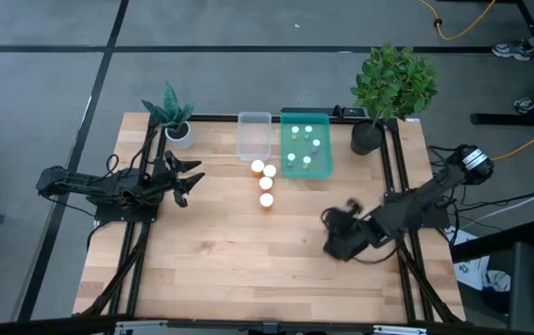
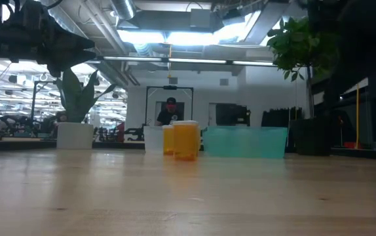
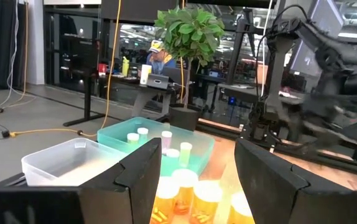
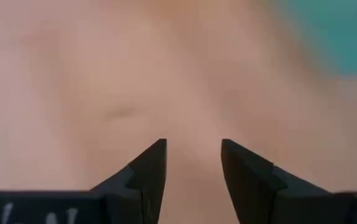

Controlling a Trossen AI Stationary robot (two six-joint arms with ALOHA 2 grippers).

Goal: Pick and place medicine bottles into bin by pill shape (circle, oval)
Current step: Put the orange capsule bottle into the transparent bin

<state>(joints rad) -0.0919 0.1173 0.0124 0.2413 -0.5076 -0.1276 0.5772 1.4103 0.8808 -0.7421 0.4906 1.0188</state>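
Four orange bottles with white caps (image 1: 264,182) stand on the wood table in front of the bins; they also show in the low view (image 2: 181,140) and the left wrist view (image 3: 194,196). Several small pale bottles (image 1: 304,144) stand in the teal bin (image 1: 327,167). The clear bin (image 1: 254,136) stands beside it and holds nothing I can see. My left gripper (image 1: 189,180) is open and empty, to the left of the orange bottles. My right gripper (image 4: 193,163) is open and empty above bare wood at the right (image 1: 334,233).
A small plant in a white pot (image 1: 176,126) stands at the far left and a bushy plant in a dark pot (image 1: 383,93) at the far right. Bare wood (image 1: 248,261) lies toward the near edge. A person (image 2: 169,108) sits in the room behind the table.
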